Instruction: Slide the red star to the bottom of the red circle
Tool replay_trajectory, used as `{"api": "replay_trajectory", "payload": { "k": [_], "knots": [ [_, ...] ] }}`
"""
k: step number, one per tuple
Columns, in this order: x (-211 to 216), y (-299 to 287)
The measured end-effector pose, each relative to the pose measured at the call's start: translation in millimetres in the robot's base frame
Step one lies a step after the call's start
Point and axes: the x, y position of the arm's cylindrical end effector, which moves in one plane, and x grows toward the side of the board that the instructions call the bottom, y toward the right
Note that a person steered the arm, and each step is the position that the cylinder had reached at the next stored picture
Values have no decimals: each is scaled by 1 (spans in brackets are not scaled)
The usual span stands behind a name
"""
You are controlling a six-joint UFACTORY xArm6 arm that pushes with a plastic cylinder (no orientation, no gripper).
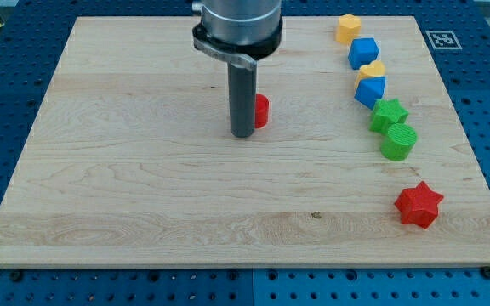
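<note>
The red star lies near the board's lower right corner. The red circle sits in the upper middle of the board, mostly hidden behind my rod. My tip rests on the board just left of the red circle, touching or almost touching it. The tip is far to the left of and above the red star.
A column of blocks runs down the right side: yellow hexagon, blue block, yellow block, blue block, green star, green cylinder. The wooden board ends close to the right of the star.
</note>
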Motion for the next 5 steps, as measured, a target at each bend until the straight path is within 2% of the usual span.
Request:
{"api": "replay_trajectory", "payload": {
  "k": [1, 2, 3, 4, 5],
  "knots": [
    [15, 3],
    [98, 28],
    [174, 83],
    [182, 122],
    [174, 238]
  ]
}}
